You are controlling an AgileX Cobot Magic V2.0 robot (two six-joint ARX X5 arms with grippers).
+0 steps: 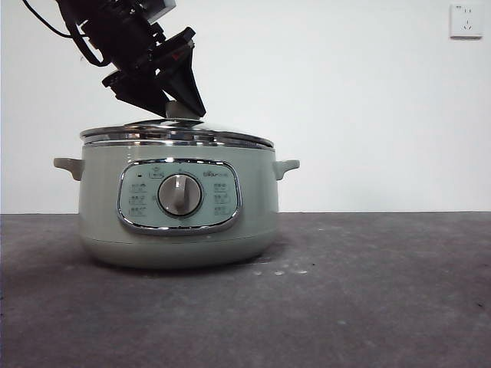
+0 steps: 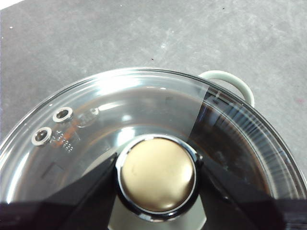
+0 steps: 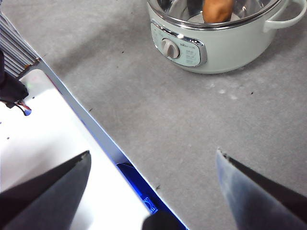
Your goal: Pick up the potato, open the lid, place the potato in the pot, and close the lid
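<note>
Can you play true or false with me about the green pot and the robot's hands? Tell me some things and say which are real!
1. The lid sits on the pot. True.
2. The potato lies on the table beside the pot. False: it is inside the pot, seen through the glass in the right wrist view.
3. The left gripper has its jaws on either side of the lid's knob. True.
4. The right gripper is holding the potato. False: its jaws are open and empty, away from the pot.
5. The pot has a silver dial on its front. True.
</note>
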